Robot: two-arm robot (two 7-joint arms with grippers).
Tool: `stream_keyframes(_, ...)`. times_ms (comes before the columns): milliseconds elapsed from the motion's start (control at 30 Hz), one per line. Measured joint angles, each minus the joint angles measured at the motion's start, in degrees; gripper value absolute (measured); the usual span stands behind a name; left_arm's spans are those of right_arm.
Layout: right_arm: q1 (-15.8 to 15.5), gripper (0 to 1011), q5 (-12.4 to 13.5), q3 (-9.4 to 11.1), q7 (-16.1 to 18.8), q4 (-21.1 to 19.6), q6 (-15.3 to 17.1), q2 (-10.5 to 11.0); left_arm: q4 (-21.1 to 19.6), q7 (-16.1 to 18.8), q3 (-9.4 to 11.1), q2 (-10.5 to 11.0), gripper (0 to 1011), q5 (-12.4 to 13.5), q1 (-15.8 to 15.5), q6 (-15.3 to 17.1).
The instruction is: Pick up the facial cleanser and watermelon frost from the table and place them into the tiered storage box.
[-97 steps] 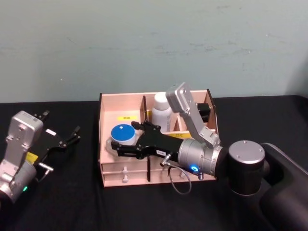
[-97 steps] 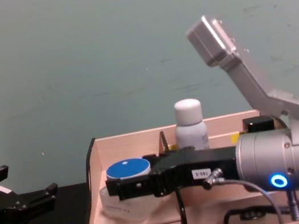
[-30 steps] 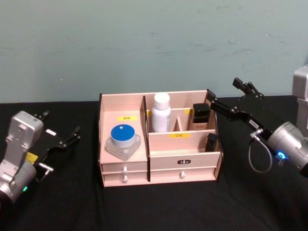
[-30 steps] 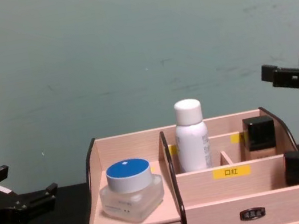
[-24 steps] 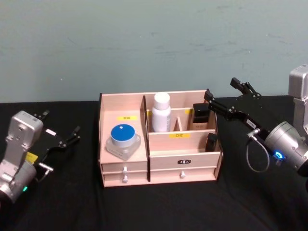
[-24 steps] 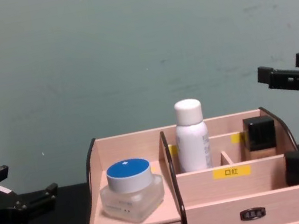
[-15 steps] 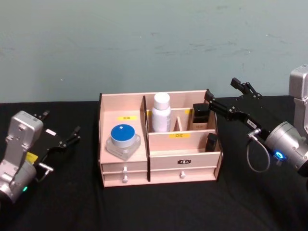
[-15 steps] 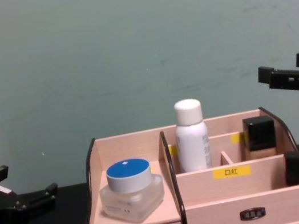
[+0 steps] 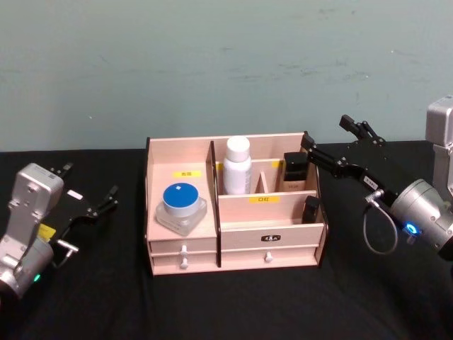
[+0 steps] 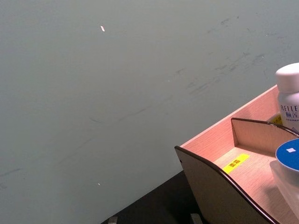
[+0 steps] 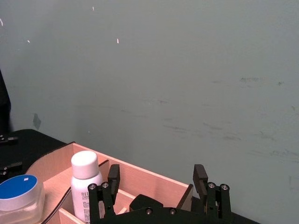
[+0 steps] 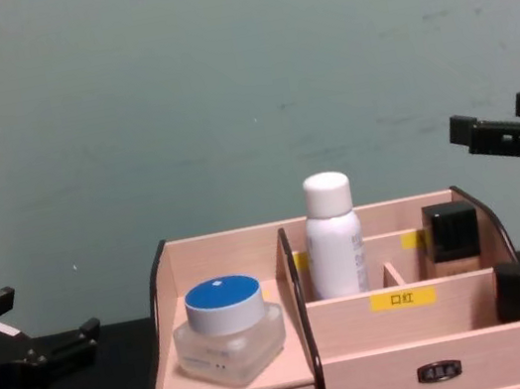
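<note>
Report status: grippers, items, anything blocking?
Right gripper open, empty, right of the tiered storage box. Left gripper open, parked left. Blue-lidded jar and white bottle inside box. No obstruction.

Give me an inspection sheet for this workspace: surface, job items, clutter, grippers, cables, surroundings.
Surface: black table, bare in front of the box.
Job items: tiered storage box upright at centre. Blue-lidded jar sits in its left compartment; white bottle stands upright in the rear compartment just right of that.
Clutter: two dark items in the box's right side, black-capped bottle at the rear, small black item in front of it.
Grippers: left gripper open, empty, left of the box. Right gripper open, empty, raised beside the box's right rear corner.
Cables: grey loop hanging at the right wrist, clear of the box.
Surroundings: plain greenish wall behind.
</note>
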Motion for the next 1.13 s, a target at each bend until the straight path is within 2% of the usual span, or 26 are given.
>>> stream_keyframes(600,0.0,1002,-0.2,-0.4,-0.8,0.1,-0.1,0.5,0.0,0.0,0.0,0.0,1010,0.0,0.0,0.0)
stream_keyframes(800,-0.3,1002,-2.8,-2.9,-5.7,1.4,-1.0,2.8,0.0,0.0,0.0,0.0,1010,0.0,0.0,0.0)
stream_keyframes(933,-0.6,1002,-6.1,-6.0,-11.8,3.0,-2.3,5.7,0.0,0.0,0.0,0.0,1010,0.0,0.0,0.0)
stream_keyframes(1067,-0.9,1002,-8.7,-8.5,-16.7,4.3,-3.3,8.0,0.0,0.0,0.0,0.0,1010,0.0,0.0,0.0)
stream_keyframes(1133,-1.0,1002,-9.4,-9.2,-18.1,4.6,-3.6,8.7,0.0,0.0,0.0,0.0,1009,0.0,0.0,0.0)
